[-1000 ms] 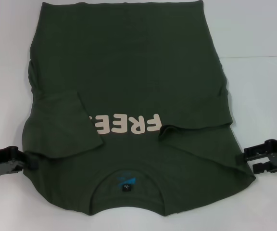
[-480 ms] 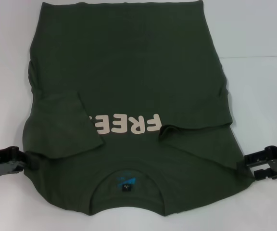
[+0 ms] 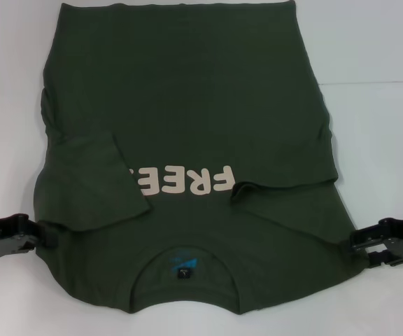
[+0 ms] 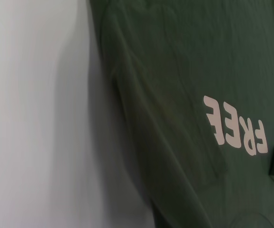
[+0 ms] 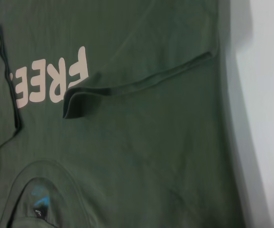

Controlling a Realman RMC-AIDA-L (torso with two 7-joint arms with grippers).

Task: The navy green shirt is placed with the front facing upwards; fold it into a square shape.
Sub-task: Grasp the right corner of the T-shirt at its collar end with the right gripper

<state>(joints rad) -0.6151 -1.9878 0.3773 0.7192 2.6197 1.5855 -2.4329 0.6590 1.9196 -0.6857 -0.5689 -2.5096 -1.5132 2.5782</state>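
Head view: the left gripper (image 3: 44,234) is seen closed and the right gripper (image 3: 354,243) open at opposite shoulder edges of the navy green shirt (image 3: 187,126), spread front-up on the white worktop (image 3: 383,126) with both sleeves folded inward. For a square fold, both shoulders are best lifted level and carried evenly toward the hem.

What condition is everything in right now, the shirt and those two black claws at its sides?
Shirt: flat on the table, front up, both sleeves folded in over the chest, partly covering the lettering.
Left end effector: at the shirt's shoulder edge, shut on the cloth.
Right end effector: at the opposite shoulder edge, open.
Table: white, bearing the shirt.
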